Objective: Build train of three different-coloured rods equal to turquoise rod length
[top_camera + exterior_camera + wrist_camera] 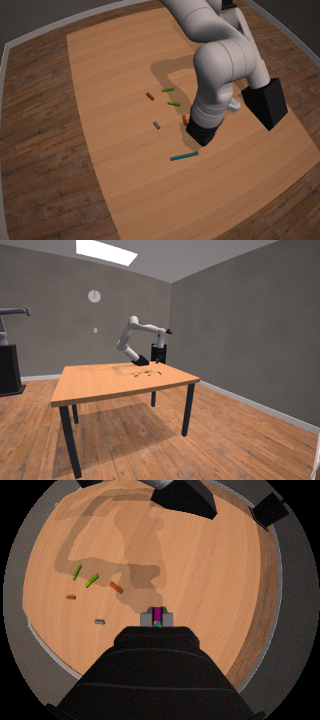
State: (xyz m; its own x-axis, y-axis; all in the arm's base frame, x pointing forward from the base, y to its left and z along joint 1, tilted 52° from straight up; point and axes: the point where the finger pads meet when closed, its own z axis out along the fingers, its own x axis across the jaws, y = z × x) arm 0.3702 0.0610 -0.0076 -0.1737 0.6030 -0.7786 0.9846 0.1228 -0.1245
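My gripper (157, 613) is shut on a short magenta rod (158, 615) and holds it above the table; in the top view the wrist (202, 133) hides the fingers. The turquoise rod (184, 156) lies flat just in front of the wrist. An orange rod (184, 119) lies beside the wrist, partly hidden by it. Another orange rod (150, 96) lies further left. Two lime rods (167, 89) (173, 103) lie behind. A grey rod (156, 125) lies left of the wrist. In the wrist view the grey rod (100, 620), the orange rods (116, 587) (71, 598) and the lime rods (92, 580) (78, 572) lie to the left.
The arm's black base block (264, 103) stands at the table's right side. The arm's elbow (222, 62) is up behind the rods. The table's edges lie far from the rods in the exterior view (146, 373).
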